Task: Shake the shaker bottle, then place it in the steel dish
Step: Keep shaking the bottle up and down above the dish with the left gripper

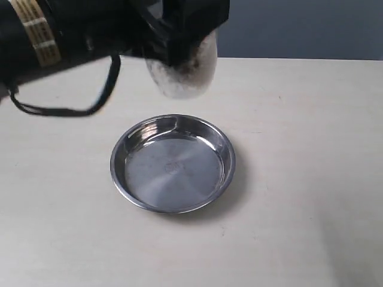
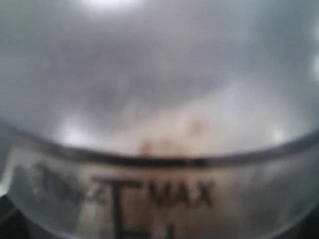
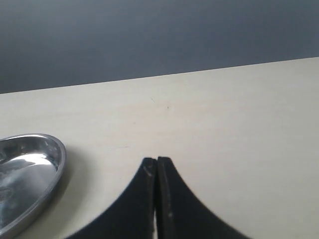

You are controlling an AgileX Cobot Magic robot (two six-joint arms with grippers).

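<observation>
The clear shaker bottle [image 1: 182, 70] hangs in the air above the far rim of the steel dish [image 1: 173, 162], blurred, with brown bits showing inside. My left gripper [image 1: 179, 36] is shut on it from the side, coming in from the upper left. In the left wrist view the shaker bottle [image 2: 159, 149] fills the picture, its frosted shoulder and printed "MAX" mark very close, and the fingers are hidden behind it. My right gripper [image 3: 157, 160] is shut with nothing in it, low over the table to the right of the steel dish [image 3: 30, 169].
The pale wooden table [image 1: 311, 179] lies under everything, its far edge meeting a dark grey wall. The left arm's black cable [image 1: 66, 107] loops down over the table's far left.
</observation>
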